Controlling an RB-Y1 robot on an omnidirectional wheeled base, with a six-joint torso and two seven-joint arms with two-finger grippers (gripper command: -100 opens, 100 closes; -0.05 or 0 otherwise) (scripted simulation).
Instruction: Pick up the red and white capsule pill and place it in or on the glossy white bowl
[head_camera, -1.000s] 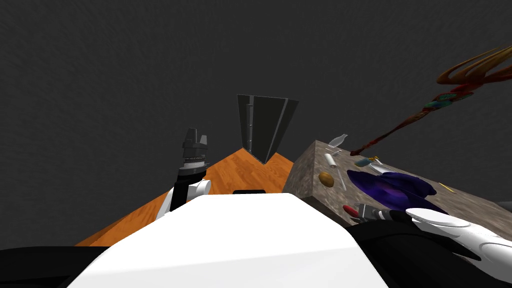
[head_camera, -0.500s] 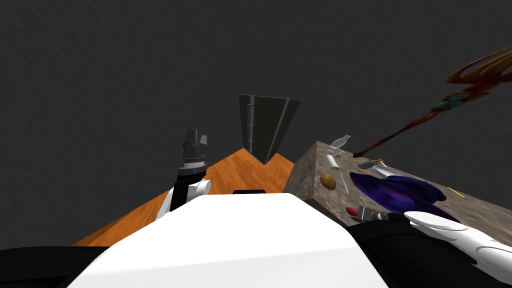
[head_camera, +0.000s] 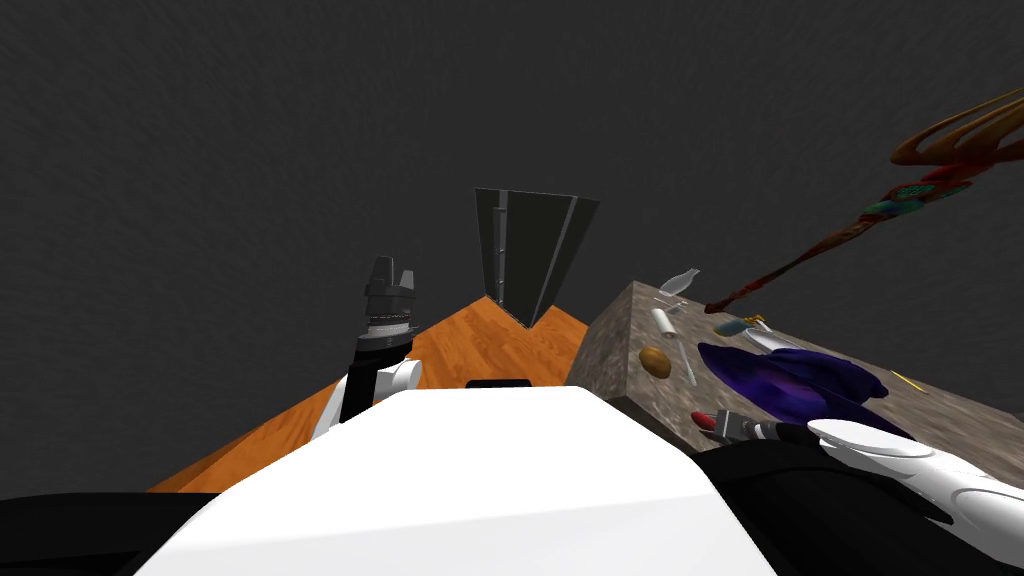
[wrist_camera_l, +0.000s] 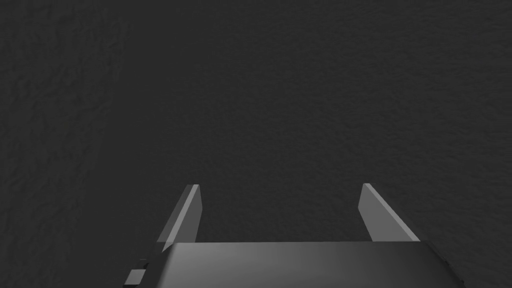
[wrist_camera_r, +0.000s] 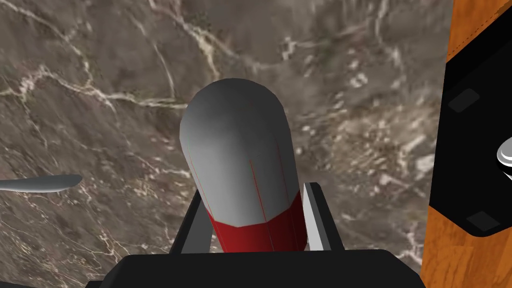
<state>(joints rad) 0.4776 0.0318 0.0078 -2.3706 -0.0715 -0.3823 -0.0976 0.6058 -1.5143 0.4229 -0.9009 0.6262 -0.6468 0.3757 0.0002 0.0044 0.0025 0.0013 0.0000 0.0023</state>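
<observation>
Right pincer (wrist_camera_r: 255, 196) is pinching the capsule pill (wrist_camera_r: 235, 150). Both fingers (wrist_camera_r: 316, 220) press its sides. The red end sits down at the pincer's dark body, and the pale grey-white rounded end sticks out past the fingertips. Under it is the brown marbled tabletop (wrist_camera_r: 100, 75). Can't tell whether the capsule touches the stone or is held clear of it. A grey spoon-like tip (wrist_camera_r: 45, 183) lies on the stone off to one side, well apart from the capsule.

In the head view the right pincer (head_camera: 720, 426) is low over the near part of the tabletop (head_camera: 960, 405), close to its edge. The capsule's red end (head_camera: 702, 420) pokes out on its left. Beyond it lies a crumpled purple cloth (head_camera: 790, 380), with a small white thing (head_camera: 757, 336) at its far edge; can't tell if that is the bowl.

Further back are:
- a brown round lump (head_camera: 654, 361)
- a thin white utensil (head_camera: 687, 364)
- a white cylinder (head_camera: 662, 321)
- a clear bottle-like thing (head_camera: 680, 283)
- a bluish thing (head_camera: 730, 327)
- a thin yellow stick (head_camera: 908, 381)

A brown and red plant-like shape (head_camera: 900, 190) rises over the far side.

Left pincer (head_camera: 392, 268) is raised over the orange wood floor (head_camera: 470, 340), away from the tabletop. In its wrist view the left pincer (wrist_camera_l: 280, 200) is spread wide, with nothing between the fingers (wrist_camera_l: 187, 215).
</observation>
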